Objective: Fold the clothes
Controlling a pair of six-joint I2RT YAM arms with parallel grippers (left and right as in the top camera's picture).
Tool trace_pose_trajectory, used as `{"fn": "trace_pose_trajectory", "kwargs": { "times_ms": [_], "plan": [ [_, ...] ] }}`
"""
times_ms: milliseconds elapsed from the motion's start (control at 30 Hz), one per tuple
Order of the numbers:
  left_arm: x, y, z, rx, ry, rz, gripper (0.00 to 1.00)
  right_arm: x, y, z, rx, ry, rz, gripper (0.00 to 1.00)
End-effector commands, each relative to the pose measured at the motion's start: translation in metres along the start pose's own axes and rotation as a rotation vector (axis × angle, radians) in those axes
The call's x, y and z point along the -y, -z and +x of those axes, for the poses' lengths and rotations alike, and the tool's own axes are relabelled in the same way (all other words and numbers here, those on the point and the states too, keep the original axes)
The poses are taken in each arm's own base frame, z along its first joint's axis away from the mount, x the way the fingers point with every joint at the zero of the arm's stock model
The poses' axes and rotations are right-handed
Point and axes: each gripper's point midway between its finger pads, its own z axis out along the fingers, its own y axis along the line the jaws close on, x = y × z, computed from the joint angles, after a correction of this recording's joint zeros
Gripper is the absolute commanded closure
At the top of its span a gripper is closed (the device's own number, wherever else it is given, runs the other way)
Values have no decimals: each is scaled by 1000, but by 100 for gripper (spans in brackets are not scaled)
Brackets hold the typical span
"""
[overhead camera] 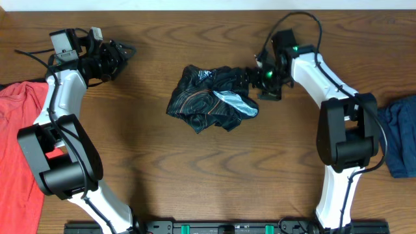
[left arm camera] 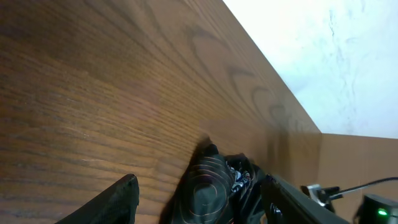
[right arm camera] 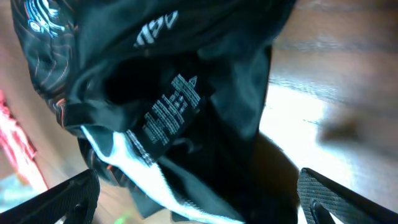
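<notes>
the jersey (overhead camera: 211,97) lies in a crumpled heap mid-worktop (overhead camera: 195,172), so folding looks barely begun; spreading it flat comes first. the right arm (overhead camera: 311,64) has its jaws wide at the heap's right edge, gripping nothing; the left arm (overhead camera: 60,91) is well apart, jaws wide and empty

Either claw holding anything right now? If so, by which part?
Nothing held. Right claw sits open at the jersey's right edge, unclamped; left claw open, away from it.

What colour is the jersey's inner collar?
The inner collar is pale grey against the black jersey; overhead view shows it best.
</notes>
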Motion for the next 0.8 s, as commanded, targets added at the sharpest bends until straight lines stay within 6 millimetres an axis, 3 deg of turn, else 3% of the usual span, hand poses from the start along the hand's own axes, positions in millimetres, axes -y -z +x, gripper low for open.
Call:
{"fn": "trace_pose_trajectory", "kwargs": {
  "times_ms": [0,333,667,700,767],
  "plan": [
    [8,6,-9,24,-47,2,34,-9,-14,12,-36,92,-146,1],
    [8,6,-8,23,-47,2,35,-11,-54,37,-61,86,-206,1],
    [4,6,-1,-3,-22,-12,35,-3,-129,72,-196,-65,-169,1],
    [4,6,0,-6,-23,-13,35,1,-137,74,-200,-105,-152,6],
    [3,6,1,-11,-18,-15,35,6,-145,74,-198,-137,-135,44]
  ]
}}
